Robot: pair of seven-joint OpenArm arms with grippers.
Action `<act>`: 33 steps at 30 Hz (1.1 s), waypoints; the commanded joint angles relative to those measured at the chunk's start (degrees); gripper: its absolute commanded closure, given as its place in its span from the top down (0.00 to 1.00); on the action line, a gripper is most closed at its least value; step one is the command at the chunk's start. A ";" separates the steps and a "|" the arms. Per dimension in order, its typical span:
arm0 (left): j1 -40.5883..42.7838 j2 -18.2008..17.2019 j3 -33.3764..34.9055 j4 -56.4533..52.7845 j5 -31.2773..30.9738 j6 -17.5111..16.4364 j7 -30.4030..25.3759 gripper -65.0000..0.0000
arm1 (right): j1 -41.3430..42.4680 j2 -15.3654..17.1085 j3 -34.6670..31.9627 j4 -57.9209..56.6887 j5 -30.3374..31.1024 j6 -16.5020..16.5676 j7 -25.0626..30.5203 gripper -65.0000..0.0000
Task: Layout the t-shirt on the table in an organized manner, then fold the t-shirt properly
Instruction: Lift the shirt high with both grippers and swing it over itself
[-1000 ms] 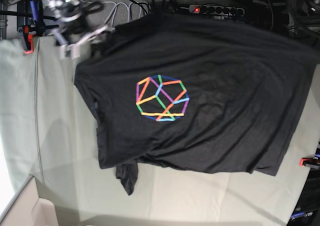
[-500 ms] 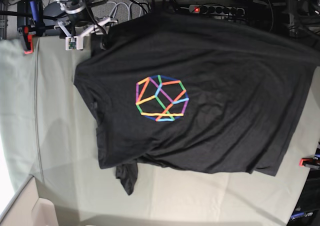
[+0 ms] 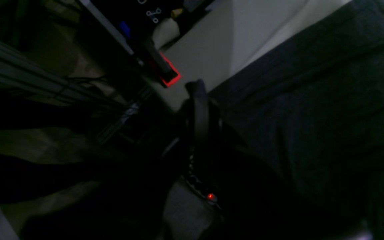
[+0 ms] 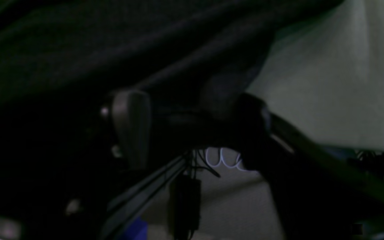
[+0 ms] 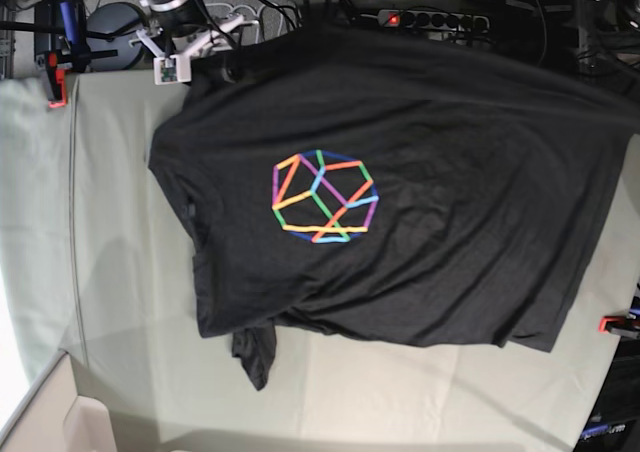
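Charcoal t-shirt (image 5: 400, 192) lies logo-up across the table (image 5: 120, 272) in base view; my right gripper (image 5: 200, 57) sits at its 11 o'clock corner, probably to grasp it and help fold the far edge over. Left wrist: my left gripper (image 3: 198, 100) is closed at the hem. Right wrist: fingers (image 4: 130, 126) apart around dark cloth; a grip I can't confirm.

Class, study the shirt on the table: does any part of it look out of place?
Yes. On the t-shirt, one sleeve is bunched under the near edge, and the far edge hangs past the table instead of lying flat.
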 commanded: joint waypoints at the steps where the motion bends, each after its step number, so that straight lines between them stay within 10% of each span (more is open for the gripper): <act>1: -0.13 -1.06 -0.26 0.99 -0.56 0.20 -1.11 0.00 | -1.23 -0.07 -0.66 -0.39 -0.12 0.81 -3.90 0.44; 5: 0.22 -1.06 -0.26 1.42 -0.82 0.20 -1.11 0.00 | -1.93 1.16 -0.39 -0.39 -0.12 0.81 -3.90 0.00; 33: -13.32 -1.94 3.26 5.56 -1.00 0.12 -1.02 0.00 | 7.04 1.60 12.35 27.92 -0.12 0.81 -4.34 0.00</act>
